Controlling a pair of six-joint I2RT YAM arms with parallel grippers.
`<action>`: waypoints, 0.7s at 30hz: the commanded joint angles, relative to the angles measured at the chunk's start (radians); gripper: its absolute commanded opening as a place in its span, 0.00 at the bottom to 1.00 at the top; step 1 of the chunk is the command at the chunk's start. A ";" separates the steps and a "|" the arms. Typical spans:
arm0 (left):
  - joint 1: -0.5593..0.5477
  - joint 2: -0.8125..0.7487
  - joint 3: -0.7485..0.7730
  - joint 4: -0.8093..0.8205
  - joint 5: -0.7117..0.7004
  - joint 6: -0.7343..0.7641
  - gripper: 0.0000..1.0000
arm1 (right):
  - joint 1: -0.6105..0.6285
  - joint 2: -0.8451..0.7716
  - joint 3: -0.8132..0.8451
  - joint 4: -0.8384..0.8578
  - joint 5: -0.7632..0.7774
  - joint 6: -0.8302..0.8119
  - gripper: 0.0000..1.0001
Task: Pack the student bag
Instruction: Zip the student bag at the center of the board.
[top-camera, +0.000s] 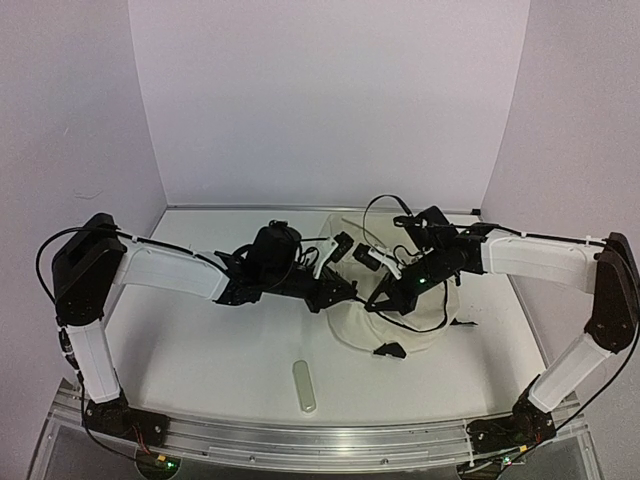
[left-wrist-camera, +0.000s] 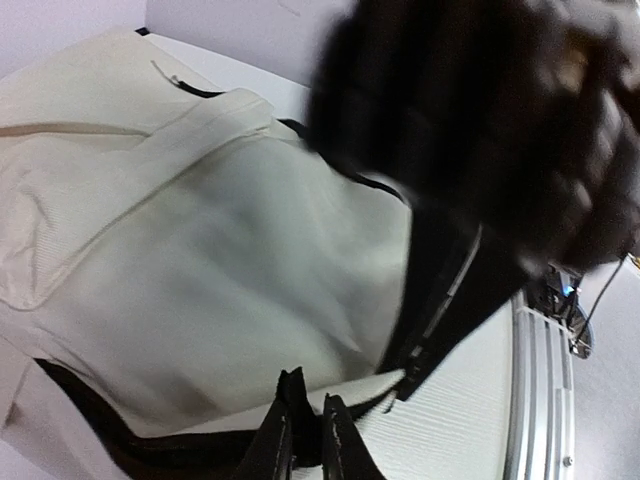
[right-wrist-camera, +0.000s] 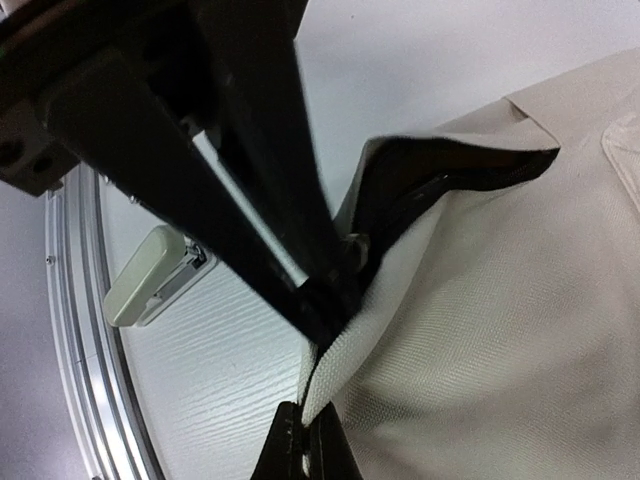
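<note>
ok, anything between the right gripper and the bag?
Nothing visible. The right gripper is shut on the bag itself. The wrist view shows the pale fabric edge at the bag's opening pinched between its fingertips, so there is no gap for anything to sit in.

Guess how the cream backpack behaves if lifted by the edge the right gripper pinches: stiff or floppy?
Likely floppy: the student bag folds and creases where the right gripper pinches its edge. Probably light, since it lies slumped and slack. Pushed, it would likely bunch rather than slide whole.
</note>
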 joint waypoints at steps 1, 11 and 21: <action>0.014 0.032 0.066 -0.035 -0.119 0.024 0.15 | -0.005 -0.013 0.006 -0.078 -0.021 0.001 0.00; 0.014 0.032 0.058 -0.004 -0.091 -0.025 0.00 | -0.005 -0.014 0.003 -0.079 -0.017 -0.003 0.00; 0.072 0.001 -0.001 0.056 -0.173 -0.125 0.00 | -0.005 -0.028 -0.047 -0.080 0.013 -0.037 0.00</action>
